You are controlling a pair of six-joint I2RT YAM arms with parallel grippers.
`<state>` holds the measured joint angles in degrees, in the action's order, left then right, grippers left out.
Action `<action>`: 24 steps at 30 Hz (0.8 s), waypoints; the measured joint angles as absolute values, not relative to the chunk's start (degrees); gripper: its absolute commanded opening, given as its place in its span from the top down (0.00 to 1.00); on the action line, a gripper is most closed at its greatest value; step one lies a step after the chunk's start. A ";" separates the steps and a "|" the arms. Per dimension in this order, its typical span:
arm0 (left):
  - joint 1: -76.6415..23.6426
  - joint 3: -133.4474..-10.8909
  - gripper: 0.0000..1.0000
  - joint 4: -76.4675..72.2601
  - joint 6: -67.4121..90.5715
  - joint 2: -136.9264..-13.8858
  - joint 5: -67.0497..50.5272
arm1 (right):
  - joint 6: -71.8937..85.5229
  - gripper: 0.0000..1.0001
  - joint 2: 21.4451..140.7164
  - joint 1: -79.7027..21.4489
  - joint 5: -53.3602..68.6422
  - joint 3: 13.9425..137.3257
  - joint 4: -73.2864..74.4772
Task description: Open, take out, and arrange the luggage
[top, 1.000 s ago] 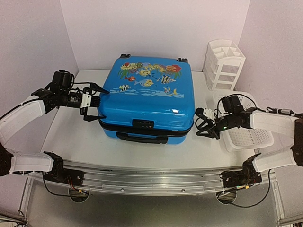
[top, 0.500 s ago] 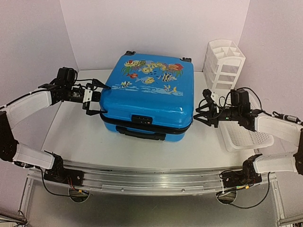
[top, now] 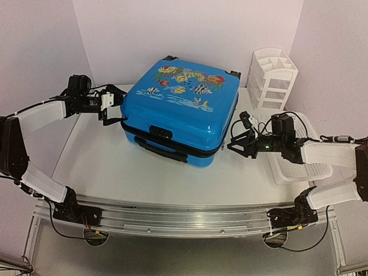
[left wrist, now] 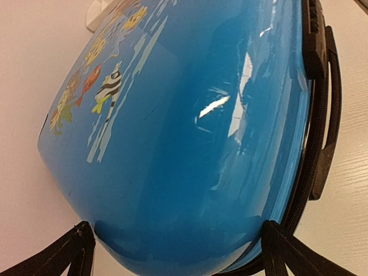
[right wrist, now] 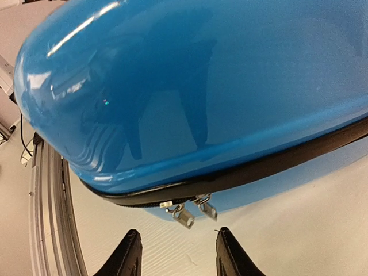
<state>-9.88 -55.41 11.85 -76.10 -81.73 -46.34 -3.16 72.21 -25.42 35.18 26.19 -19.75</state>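
Note:
The blue luggage with the fish print lies flat and zipped shut, turned askew on the table, its black handle facing the front left. My left gripper is open at its left front corner; in the left wrist view its fingers straddle that rounded corner of the luggage. My right gripper is open low at the front right corner. In the right wrist view two metal zipper pulls hang from the black zipper band just beyond the empty right gripper.
A white compartmented organizer stands at the back right. A white perforated basket sits under my right arm. A metal rail runs along the table's near edge. Walls close in left, right and behind.
The luggage has swung clockwise, its right front corner moving left. My left gripper moved back along with its left corner. My right gripper moved left and down to the zipper pulls and opened a little.

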 measured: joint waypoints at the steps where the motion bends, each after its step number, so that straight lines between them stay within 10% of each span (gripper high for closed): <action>1: -9.78 -55.64 0.01 11.39 -75.25 -82.03 -45.51 | -2.94 0.69 72.60 -26.59 34.24 26.02 -19.93; 24: -10.04 -56.03 0.01 10.04 -69.17 -82.28 -42.30 | -3.01 0.78 82.55 -36.69 17.51 22.71 -37.60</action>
<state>-10.04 -56.03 10.04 -69.17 -82.28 -42.30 -3.01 82.55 -36.69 17.51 22.71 -37.60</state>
